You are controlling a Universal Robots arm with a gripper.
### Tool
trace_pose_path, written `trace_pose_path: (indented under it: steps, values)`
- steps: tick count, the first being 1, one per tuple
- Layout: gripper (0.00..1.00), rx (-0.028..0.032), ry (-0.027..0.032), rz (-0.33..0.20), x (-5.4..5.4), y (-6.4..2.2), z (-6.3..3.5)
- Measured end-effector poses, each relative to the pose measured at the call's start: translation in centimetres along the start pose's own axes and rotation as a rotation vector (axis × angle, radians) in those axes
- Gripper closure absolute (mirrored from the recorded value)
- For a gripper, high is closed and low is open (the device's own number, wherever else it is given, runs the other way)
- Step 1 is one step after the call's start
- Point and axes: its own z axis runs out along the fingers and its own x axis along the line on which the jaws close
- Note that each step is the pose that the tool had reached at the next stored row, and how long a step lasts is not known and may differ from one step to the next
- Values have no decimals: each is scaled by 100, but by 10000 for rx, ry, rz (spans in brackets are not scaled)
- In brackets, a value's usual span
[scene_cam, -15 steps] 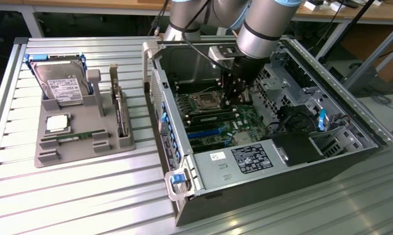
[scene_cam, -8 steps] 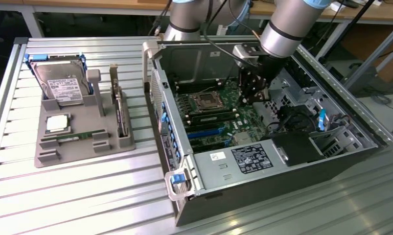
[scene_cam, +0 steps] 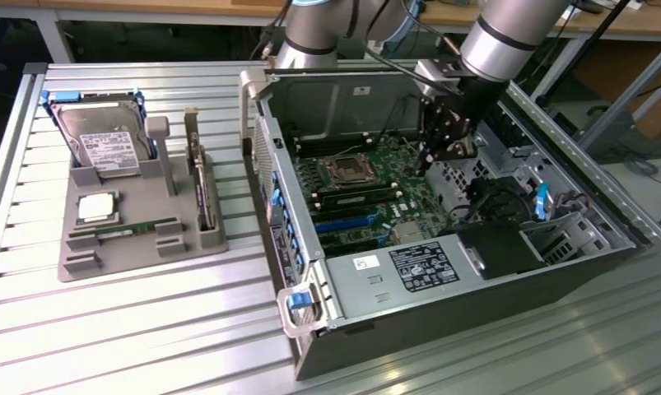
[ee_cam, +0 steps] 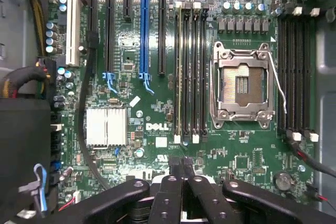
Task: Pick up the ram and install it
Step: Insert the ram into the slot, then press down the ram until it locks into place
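Exterior view, from its left: a second ram [scene_cam: 123, 231] stick lies in the grey tray [scene_cam: 143, 251], well apart from the open computer case [scene_cam: 440, 271], over whose motherboard [ee_cam: 157, 103] the gripper [ee_cam: 184, 169] hangs, fingers together and empty.

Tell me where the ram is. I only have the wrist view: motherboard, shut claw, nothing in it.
Observer: A long thin green circuit-board stick stands in a motherboard slot, inside the case.
Operator: Which side?
Observer: The slot sits on the wrist view's left of the metal processor socket.
Operator: And the claw?
Observer: The claw hangs inside the case over the green motherboard.
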Motion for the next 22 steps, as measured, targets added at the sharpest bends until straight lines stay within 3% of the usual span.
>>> trace_pose_path:
  steps: [2,12,22]
  values:
    - [90,0,9,1,-2,10,-118]
    - [90,0,9,0,-2,11,-119]
    - [90,0,8,0,2,248,244]
